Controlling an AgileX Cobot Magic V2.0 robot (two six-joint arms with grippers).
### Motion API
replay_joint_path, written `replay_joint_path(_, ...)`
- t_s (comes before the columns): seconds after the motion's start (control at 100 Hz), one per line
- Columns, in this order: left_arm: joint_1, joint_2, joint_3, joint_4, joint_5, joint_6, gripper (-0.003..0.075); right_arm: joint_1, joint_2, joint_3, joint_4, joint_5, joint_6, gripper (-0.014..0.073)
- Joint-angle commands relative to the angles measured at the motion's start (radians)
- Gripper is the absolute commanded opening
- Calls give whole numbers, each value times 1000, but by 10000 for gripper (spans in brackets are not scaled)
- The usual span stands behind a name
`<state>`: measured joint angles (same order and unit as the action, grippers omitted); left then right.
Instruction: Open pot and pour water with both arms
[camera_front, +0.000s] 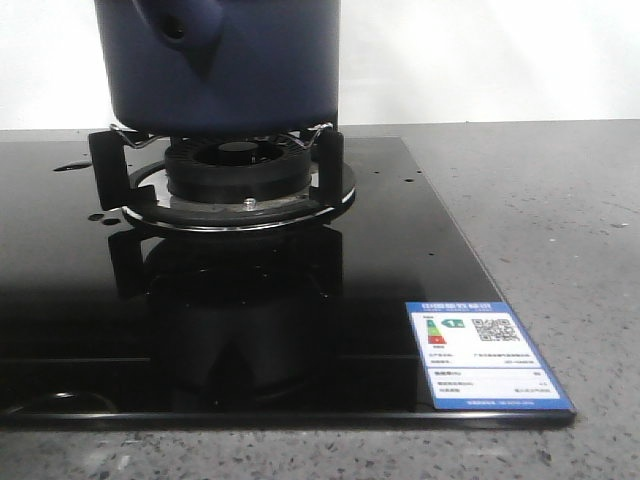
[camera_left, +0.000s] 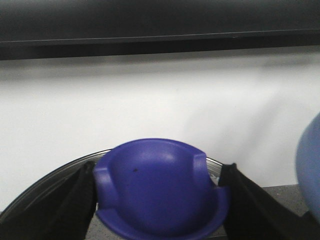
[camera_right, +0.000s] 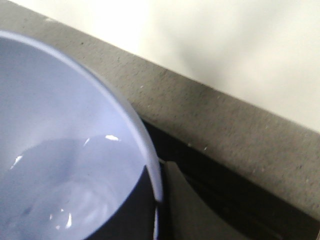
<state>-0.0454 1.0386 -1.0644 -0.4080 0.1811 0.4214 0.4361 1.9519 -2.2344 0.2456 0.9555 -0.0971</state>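
Glossy black hob glass (camera_front: 400, 330) carries the burner (camera_front: 238, 178) on which the pot (camera_front: 225, 60) sits, while the left gripper (camera_left: 157, 200) clasps a blue lid knob (camera_left: 157, 187), so uncovering seems underway; next comes a steady lift, the right gripper's state being indiscernible beside a pale bowl (camera_right: 65, 165).

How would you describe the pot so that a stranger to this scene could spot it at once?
Start at the black glass hob on the grey speckled counter. On its burner's metal supports stands the pot, a large dark navy cylinder. Its matte sides and the short hollow stub on its side mark it out.
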Motion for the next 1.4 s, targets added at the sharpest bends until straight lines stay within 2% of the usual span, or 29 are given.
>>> replay_joint_path(0.0,6,-20,-42,-14,-91,-1,395,16,-82,18,-25,-174,-16,-57)
replay_joint_path(0.21,6,-20,-42,-19,-87,-1,395,43,-190,267,-66,-488,-26,-57)
replay_joint_path(0.45,6,-20,-42,-40,-86,-1,396,63,-346,656,-92,-956,-72,-63)
replay_joint_path(0.66,6,-20,-42,-50,-86,-1,396,75,-399,870,-93,-1258,-72,-63)
replay_joint_path(1.04,6,-20,-42,-66,-86,-1,396,76,-424,1012,-118,-1623,-39,-64)
replay_joint_path(1.14,6,-20,-42,-66,-86,-1,396,83,-424,1012,-128,-1679,-22,-64)
replay_joint_path(1.27,6,-20,-42,-66,-86,-1,396,85,-424,1012,-202,-1758,-20,-64)
replay_joint_path(1.39,6,-20,-42,-66,-86,-1,396,85,-424,1012,-229,-1771,-20,-64)
